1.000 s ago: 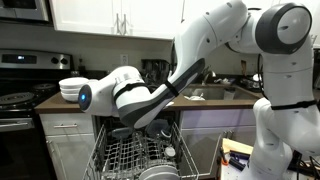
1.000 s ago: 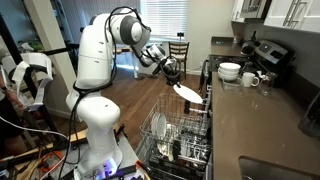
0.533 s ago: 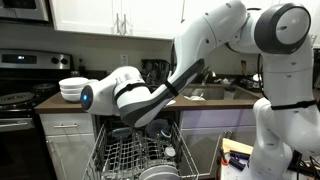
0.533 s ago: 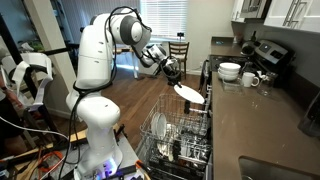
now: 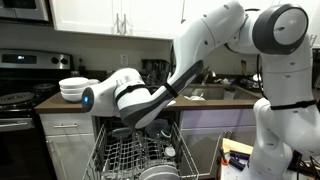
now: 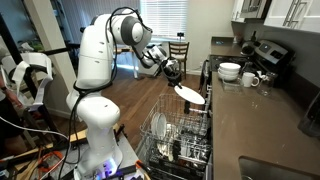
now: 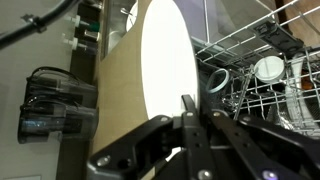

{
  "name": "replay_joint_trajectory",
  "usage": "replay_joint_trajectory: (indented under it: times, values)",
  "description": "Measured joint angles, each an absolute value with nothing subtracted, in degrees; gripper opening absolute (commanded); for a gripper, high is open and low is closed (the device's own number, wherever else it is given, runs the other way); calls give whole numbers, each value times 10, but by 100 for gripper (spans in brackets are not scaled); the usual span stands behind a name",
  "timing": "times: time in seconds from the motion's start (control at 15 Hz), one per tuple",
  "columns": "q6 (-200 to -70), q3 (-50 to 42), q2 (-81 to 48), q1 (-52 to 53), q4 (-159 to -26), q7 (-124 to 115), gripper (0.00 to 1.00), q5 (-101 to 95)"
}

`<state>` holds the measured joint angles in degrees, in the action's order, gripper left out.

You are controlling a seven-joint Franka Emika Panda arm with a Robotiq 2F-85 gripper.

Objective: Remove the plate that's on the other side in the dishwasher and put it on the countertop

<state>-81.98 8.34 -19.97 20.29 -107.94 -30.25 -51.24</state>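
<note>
In an exterior view a white plate point(image 6: 191, 94) hangs tilted in the air over the far end of the open dishwasher point(image 6: 176, 138), close to the edge of the dark countertop point(image 6: 262, 122). My gripper point(image 6: 173, 73) is shut on the plate's rim. The wrist view shows the plate point(image 7: 165, 68) as a large white oval, with my gripper point(image 7: 198, 106) clamped on its lower edge and the wire rack point(image 7: 262, 78) to the right. In an exterior view my arm point(image 5: 150, 95) crosses above the dishwasher point(image 5: 135, 157) and hides the plate.
Stacked white bowls point(image 6: 230, 70) and a mug point(image 6: 251, 78) stand on the countertop near the black stove point(image 6: 266, 50). The bowls point(image 5: 70, 88) and the stove point(image 5: 15, 100) also show beside the dishwasher. Some dishes sit in the rack point(image 6: 160, 128). A chair point(image 6: 179, 50) stands on the wooden floor.
</note>
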Motion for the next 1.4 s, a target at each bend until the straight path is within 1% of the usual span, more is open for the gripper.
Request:
replay_joint_trajectory:
  times: [0.67,1.13,1.4]
  values:
    - [-822,79,-214,203,-1079,-310,2,-518]
    - [-822,74,-215,201,-1079,-332,2,-555]
    - [-844,74,-214,193,-1081,-332,2,-589]
